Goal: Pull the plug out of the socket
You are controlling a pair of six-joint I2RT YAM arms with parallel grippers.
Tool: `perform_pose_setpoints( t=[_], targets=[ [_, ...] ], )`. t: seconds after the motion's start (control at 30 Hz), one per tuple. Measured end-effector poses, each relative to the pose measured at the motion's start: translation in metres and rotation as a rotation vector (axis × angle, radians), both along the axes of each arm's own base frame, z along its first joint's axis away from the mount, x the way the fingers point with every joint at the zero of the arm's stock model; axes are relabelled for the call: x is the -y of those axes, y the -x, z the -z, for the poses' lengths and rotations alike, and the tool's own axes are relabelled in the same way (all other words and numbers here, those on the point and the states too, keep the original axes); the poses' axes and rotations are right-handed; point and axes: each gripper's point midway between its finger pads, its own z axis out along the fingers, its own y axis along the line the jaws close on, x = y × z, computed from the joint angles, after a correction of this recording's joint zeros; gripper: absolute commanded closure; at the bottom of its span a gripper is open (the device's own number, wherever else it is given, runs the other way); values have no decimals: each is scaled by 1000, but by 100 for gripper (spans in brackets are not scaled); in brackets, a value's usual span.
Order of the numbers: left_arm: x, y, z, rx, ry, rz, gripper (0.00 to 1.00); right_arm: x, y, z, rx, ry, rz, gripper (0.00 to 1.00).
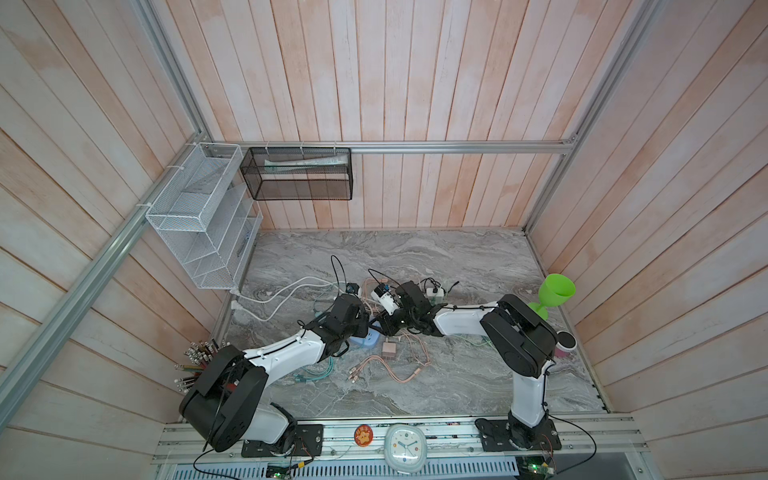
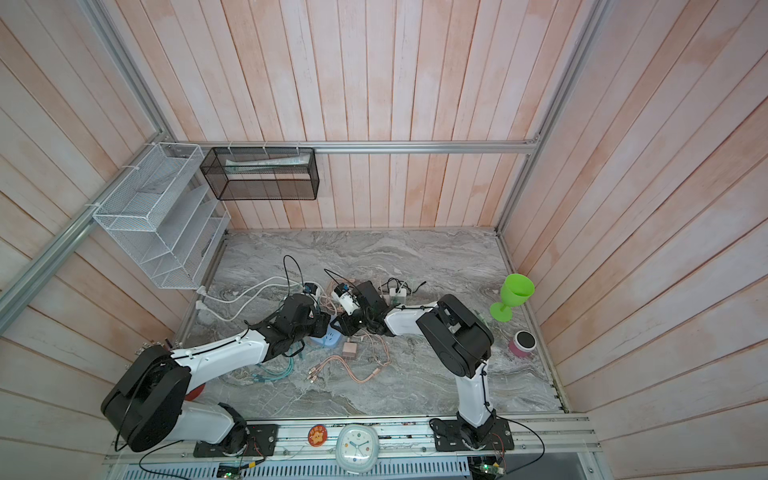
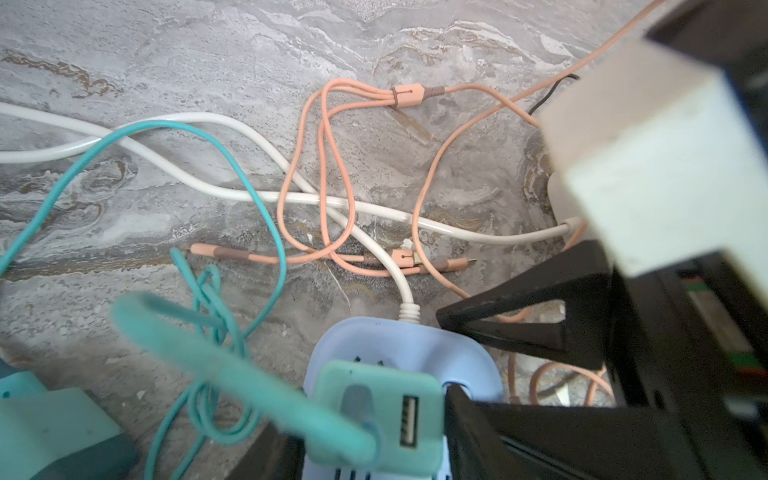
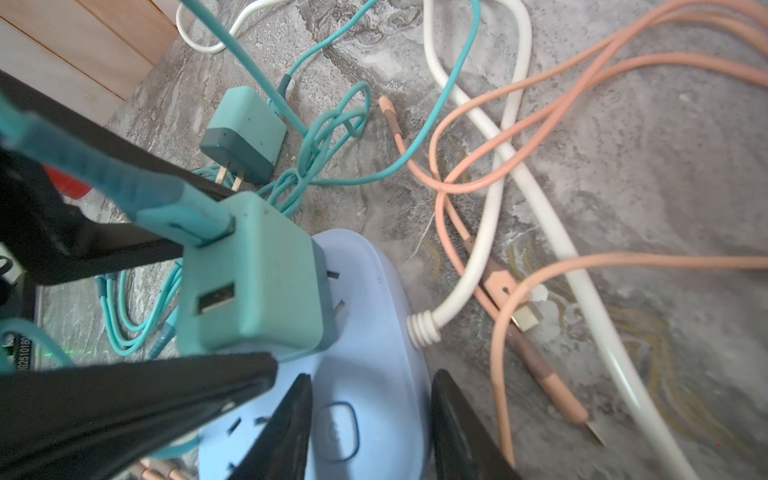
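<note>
We see the teal square USB charger plug [image 4: 257, 282] seated in the pale blue oval plastic power strip [image 4: 365, 257], which lies on the grey marble tabletop [image 4: 665, 208] between the two arms. The plug looks tilted and no metal prong shows at its base, so we judge it still plugged in, not free.

The left gripper [image 3: 374, 419] has its black fingers [image 4: 124, 399] on opposite sides of the plug and touching it, so it is clamped on the plug as far as we can see. The right gripper [image 4: 374, 374] has its jaws apart over the strip's end, one finger over the top face and the other at the edge. We cannot tell if it pinches the strip or only presses down.

Risks:
- A tilted pull could bind the prongs in the slots, and the strip then comes up with the plug, more so if the right gripper only presses.
- The plug's sides look smooth, so the fingers may slide off.
- The thick teal cable [image 4: 104, 174] in the plug's port runs right along a left finger and could snag or lever the plug sideways.
- The two grippers are very close, so a jerk when the plug lets go may knock them together.
- The strip's white cord [image 4: 496, 216] and the loose salmon-pink charging cables [image 3: 409, 94] lie just beside and could get dragged.
</note>
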Motion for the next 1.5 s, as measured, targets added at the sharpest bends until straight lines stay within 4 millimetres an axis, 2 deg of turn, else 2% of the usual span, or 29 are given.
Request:
perform_pose_setpoints(
  t=[0.23,0.63,0.93,1.5],
  targets=[
    [-1,1,2,0,-3,-5,50,0,0,0,-1,-1,0,57],
    [-2,0,3,11,-2,-8,51,0,-1,0,-11,-4,-5,57],
    [-4,0,2,23,-24,-10,63,-1,-2,0,-10,-5,-5,57],
    [-4,7,1,64,-113,-39,66,-7,-6,2,-65,-1,-42,62]
  ],
)
